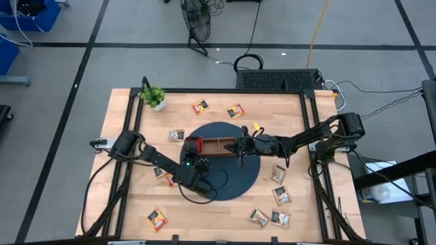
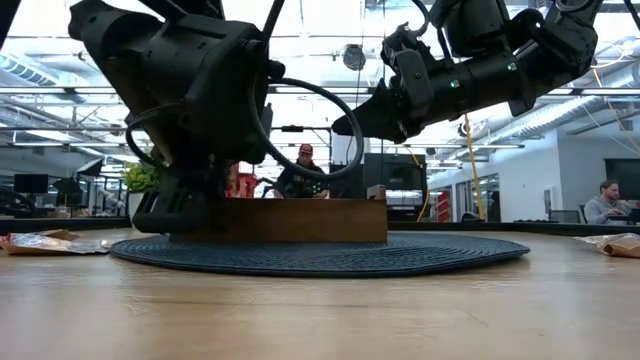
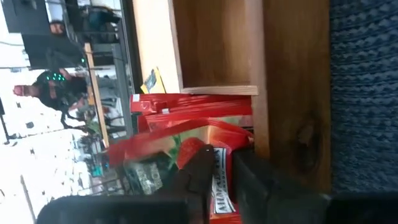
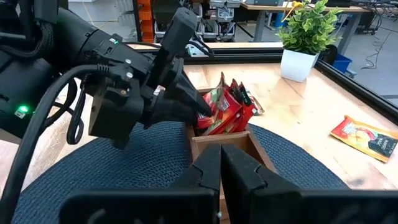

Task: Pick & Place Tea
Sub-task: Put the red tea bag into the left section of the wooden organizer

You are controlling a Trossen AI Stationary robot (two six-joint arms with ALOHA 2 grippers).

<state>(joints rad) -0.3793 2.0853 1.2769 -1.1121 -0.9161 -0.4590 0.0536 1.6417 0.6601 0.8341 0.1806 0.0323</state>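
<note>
The left gripper (image 4: 198, 107) is at the tray (image 1: 219, 145), fingers nearly closed around a red sachet (image 3: 214, 186) among several already inside, while many sachets (image 1: 281, 195) remain on the table.

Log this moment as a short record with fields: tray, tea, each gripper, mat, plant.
tray: wooden tray sits on the round dark mat at mid-table
tea in tray: red sachets stand upright in the end compartment
loose tea: sachets lie scattered on the table, e.g. one near the plant
left gripper: at the red sachets, fingers either side of one
right gripper: shut, over the tray's other compartments
plant: at a far corner of the table
</note>
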